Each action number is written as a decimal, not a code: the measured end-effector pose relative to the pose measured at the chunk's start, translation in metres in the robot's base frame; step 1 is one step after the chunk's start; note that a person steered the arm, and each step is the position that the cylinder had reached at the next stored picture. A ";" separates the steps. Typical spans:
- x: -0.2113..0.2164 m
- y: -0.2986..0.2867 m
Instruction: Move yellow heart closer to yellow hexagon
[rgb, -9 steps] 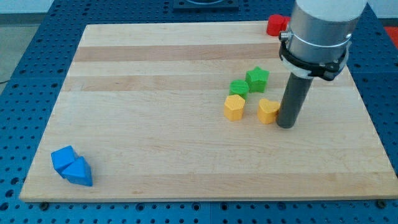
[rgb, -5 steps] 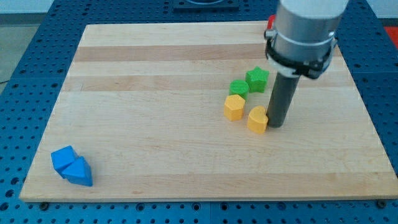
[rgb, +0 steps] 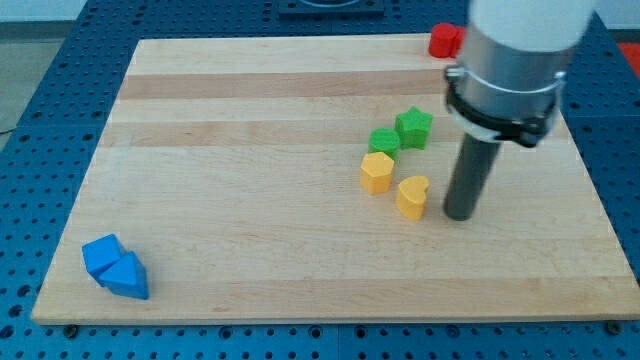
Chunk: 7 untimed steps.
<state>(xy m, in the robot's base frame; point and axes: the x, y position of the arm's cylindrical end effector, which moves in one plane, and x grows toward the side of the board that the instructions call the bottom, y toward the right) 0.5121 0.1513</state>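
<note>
The yellow heart (rgb: 411, 196) lies on the wooden board, just right of and slightly below the yellow hexagon (rgb: 377, 172), with a narrow gap between them. My tip (rgb: 458, 214) rests on the board to the right of the yellow heart, a short gap apart from it. The dark rod rises from the tip to the grey arm at the view's top right.
A green block (rgb: 384, 141) and a green star (rgb: 414, 127) sit just above the yellow hexagon. A red block (rgb: 444, 40) is at the board's top edge, partly behind the arm. Two blue blocks (rgb: 115, 268) lie at the bottom left corner.
My tip pushed the yellow heart left and down toward the yellow hexagon, then drew back to the right, off the heart.
</note>
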 end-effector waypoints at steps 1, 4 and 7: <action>-0.012 0.026; -0.022 -0.092; 0.018 -0.073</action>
